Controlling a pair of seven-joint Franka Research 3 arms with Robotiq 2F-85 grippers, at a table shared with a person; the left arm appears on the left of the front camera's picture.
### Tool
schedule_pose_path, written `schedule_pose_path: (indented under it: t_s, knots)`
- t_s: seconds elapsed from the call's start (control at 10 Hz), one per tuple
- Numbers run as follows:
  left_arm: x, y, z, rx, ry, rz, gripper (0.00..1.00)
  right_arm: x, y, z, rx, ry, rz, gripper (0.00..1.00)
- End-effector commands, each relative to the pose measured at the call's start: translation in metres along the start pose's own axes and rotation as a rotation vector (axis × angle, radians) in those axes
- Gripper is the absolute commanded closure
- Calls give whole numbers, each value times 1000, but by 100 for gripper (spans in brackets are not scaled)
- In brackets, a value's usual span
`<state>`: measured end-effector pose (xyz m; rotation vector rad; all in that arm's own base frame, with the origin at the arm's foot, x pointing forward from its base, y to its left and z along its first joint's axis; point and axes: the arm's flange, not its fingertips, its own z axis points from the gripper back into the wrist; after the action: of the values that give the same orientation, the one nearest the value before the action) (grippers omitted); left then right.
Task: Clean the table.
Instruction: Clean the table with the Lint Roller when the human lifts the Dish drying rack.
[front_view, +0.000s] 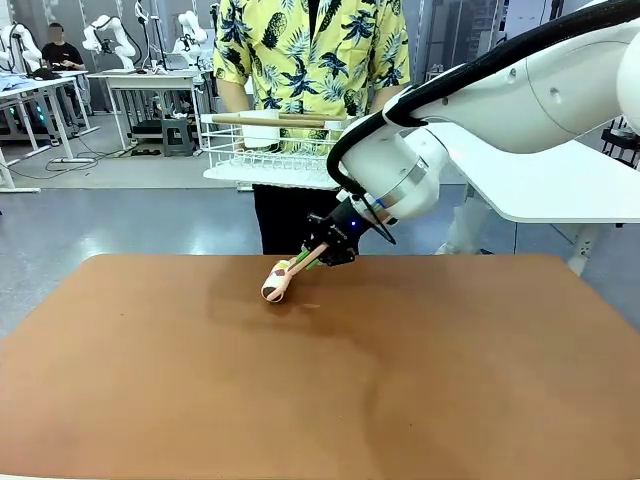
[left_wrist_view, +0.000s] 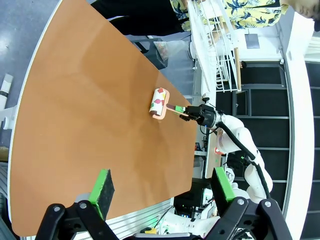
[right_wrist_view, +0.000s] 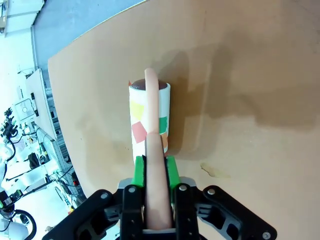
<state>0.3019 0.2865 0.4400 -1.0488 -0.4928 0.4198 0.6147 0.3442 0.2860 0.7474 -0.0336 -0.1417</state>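
Note:
A lint roller, white with coloured patches and a pink handle, rests its roll on the reddish-brown table near the far edge. My right gripper is shut on the roller's handle, reaching in from the right. In the right wrist view the handle runs between the green pads to the roll. A small pale scrap lies on the table just beside the roll. My left gripper hangs open high over the table, far from the roller, with nothing between its fingers.
A person in a yellow patterned shirt stands at the far side, holding a white wire dish rack with a white cup and wooden sticks in it. A white table stands at the back right.

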Motion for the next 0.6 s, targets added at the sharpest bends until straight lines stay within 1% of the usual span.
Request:
schedule_pose_path:
  t_s: [0.0,0.2,0.3,0.4,0.5]
  knots:
    - [0,-1,4,-20,-4,3,0,-29,-28,-27,-62,85,-17,79]
    - [0,-1,4,-20,-4,3,0,-28,-17,-8,-27,67,5,79]
    - [0,-1,4,-20,-4,3,0,-23,-9,13,9,60,8,79]
    - [0,-1,4,-20,-4,3,0,-20,2,43,37,41,41,79]
    - [0,-1,4,-20,-4,3,0,-20,14,91,-24,93,131,79]
